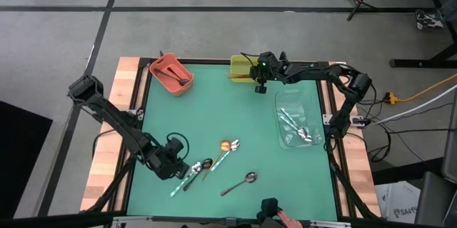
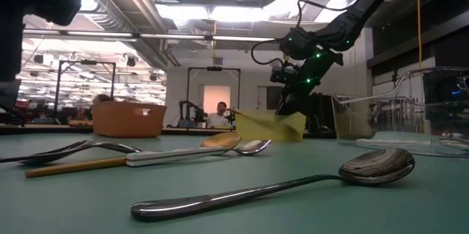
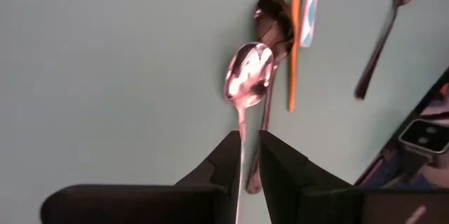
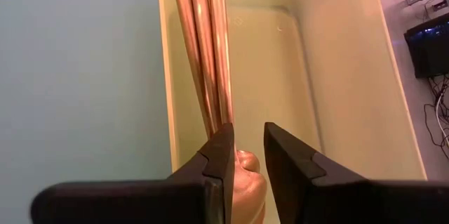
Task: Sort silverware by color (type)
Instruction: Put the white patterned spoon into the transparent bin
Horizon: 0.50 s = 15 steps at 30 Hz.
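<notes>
My left gripper (image 1: pixel 177 164) (image 3: pixel 249 134), at the table's near left, is slightly open above a shiny silver spoon (image 3: pixel 247 73). Beside it, a dark spoon (image 3: pixel 273 20), a gold-handled spoon (image 1: pixel 225 145) and two more spoons (image 1: pixel 243 180) (image 1: pixel 232 146) lie flat on the green mat. My right gripper (image 1: pixel 260 85) (image 4: pixel 249 127) hangs over the yellow bin (image 1: pixel 241 67) at the far edge. Its fingers are slightly apart with nothing between them. Copper spoons (image 4: pixel 200 41) lie in the bin under its fingers. My left gripper hovers over the silver spoon's thin handle (image 3: pixel 240 136) with nothing between its two fingers. The fingers slant down toward the mat and are still well above the handle. The bowl (image 3: pixel 249 69) sticks out ahead of the fingertips.
An orange bin (image 1: pixel 171 73) holding dark spoons stands at the far left. A clear bin (image 1: pixel 300 117) with silver spoons is at the right. A person's hand (image 1: pixel 289 219) shows at the near edge. Bare mat lies in the middle.
</notes>
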Available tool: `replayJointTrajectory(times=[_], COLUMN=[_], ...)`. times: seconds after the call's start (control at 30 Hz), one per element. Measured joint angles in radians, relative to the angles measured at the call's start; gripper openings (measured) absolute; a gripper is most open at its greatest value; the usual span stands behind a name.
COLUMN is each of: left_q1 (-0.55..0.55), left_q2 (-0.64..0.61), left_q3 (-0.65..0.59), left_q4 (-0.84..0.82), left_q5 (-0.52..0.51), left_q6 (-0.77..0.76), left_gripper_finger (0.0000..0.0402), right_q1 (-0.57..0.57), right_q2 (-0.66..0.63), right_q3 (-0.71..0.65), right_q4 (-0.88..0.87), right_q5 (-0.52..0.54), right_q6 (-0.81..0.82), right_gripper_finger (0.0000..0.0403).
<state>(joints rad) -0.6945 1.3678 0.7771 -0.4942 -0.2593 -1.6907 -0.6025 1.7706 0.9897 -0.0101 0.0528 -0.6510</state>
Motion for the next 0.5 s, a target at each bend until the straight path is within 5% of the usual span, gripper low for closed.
replayJointTrajectory(times=[0.5], left_q1=[0.001], left_q2=[0.000], left_q3=[-0.039], left_q4=[0.104], left_q5=[0.007], left_q6=[0.078], left_gripper_finger=[0.0044], right_q1=[0.000], right_q2=[0.000], right_q3=[0.000], right_q4=[0.000], right_q5=[0.000], right_q6=[0.000], right_gripper_finger=[0.0069])
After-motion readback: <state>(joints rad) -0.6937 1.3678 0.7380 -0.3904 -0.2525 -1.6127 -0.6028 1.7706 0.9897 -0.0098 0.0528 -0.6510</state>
